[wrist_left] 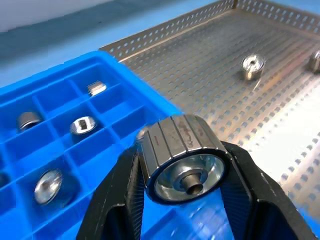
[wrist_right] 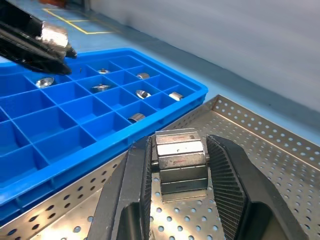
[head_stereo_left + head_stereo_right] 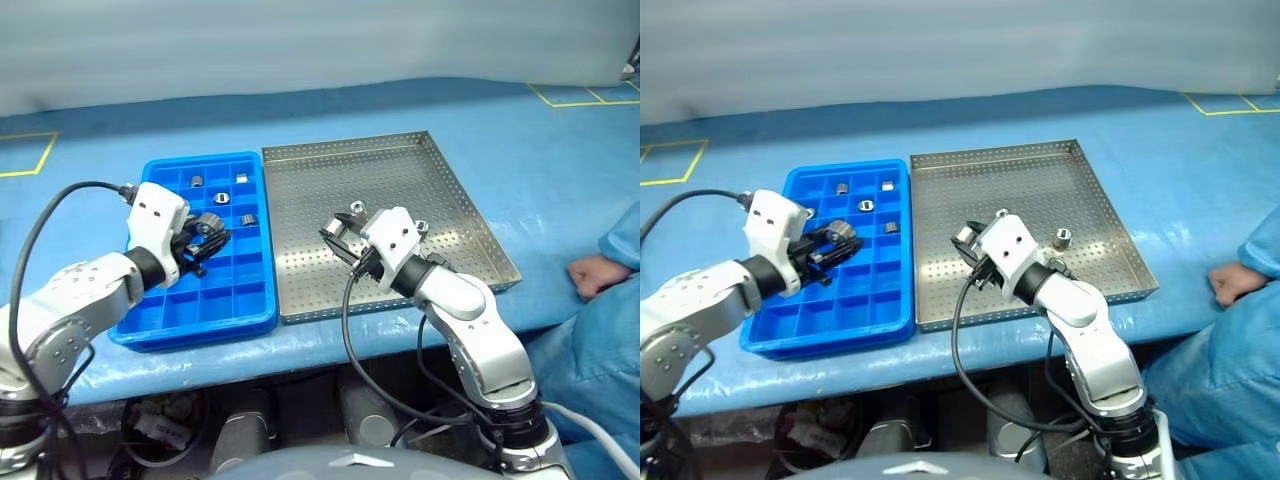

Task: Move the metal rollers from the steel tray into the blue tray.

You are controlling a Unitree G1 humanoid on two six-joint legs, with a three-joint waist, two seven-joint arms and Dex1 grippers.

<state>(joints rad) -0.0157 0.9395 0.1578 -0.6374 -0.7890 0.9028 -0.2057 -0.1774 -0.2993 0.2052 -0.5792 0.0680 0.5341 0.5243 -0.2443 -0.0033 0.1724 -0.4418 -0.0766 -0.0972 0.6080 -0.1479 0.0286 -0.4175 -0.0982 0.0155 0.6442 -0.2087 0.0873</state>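
Table, blue-covered, yellow tape outlines at far corners; blue tray and steel tray flat on it, side by side, long edges touching.

A factory-style workshop: a blue-covered table bearing yellow tape markings at two o'clock, a person's blue work sleeve resting at three o'clock.

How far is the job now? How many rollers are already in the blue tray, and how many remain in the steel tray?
About seven rollers already lie in compartments of the blue tray. Each hand is shut on one more: the left hand holds its roller over the blue tray, and the right hand holds another roller above the steel tray. Two loose rollers are left on the steel tray.
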